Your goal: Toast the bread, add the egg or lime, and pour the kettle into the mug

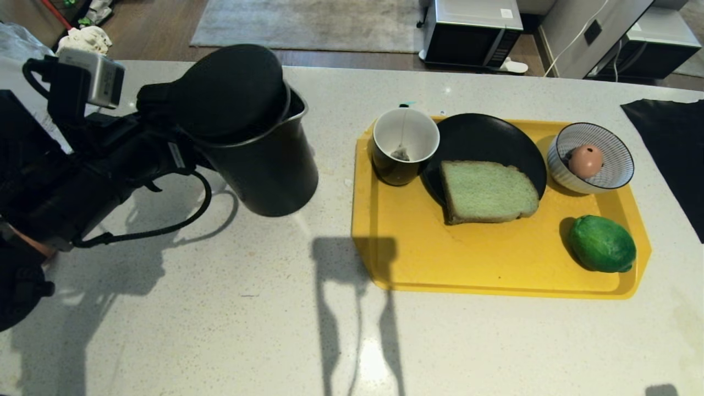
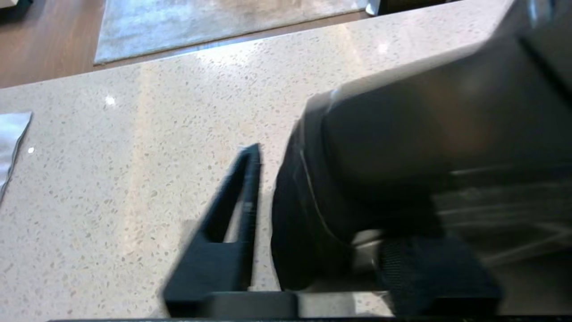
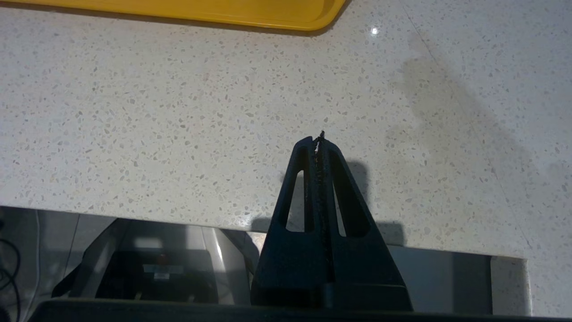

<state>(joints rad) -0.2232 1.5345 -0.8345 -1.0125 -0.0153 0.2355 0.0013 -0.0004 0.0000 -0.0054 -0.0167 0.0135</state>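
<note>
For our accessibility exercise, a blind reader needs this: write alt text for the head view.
At left, the robot's left arm is at a black kettle on a pale counter. At right, a yellow tray holds a mug with a teabag, bread on a black plate, an egg in a striped bowl, and a lime.
</note>
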